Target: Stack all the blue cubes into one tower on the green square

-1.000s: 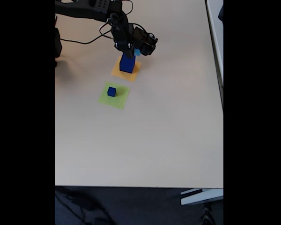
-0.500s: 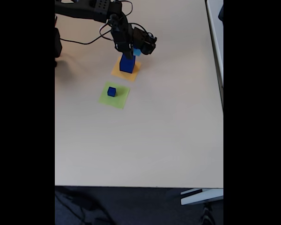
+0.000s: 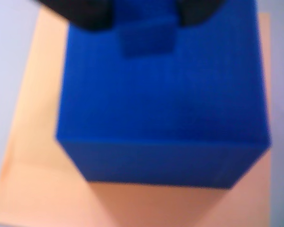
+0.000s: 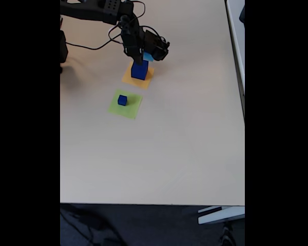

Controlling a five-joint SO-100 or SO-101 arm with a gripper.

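Beige surface (image 4: 159, 154) is carrying an orange square (image 4: 128, 78) with a large blue cube (image 4: 139, 72); tool (image 4: 137, 58) is hovering above, grip unclear; small cube (image 4: 122, 100) is sitting on the green square (image 4: 131, 108).

Small blue cube (image 4: 122, 100) upright on the green square (image 4: 126, 104); large blue cube (image 3: 165, 104) — on orange paper.
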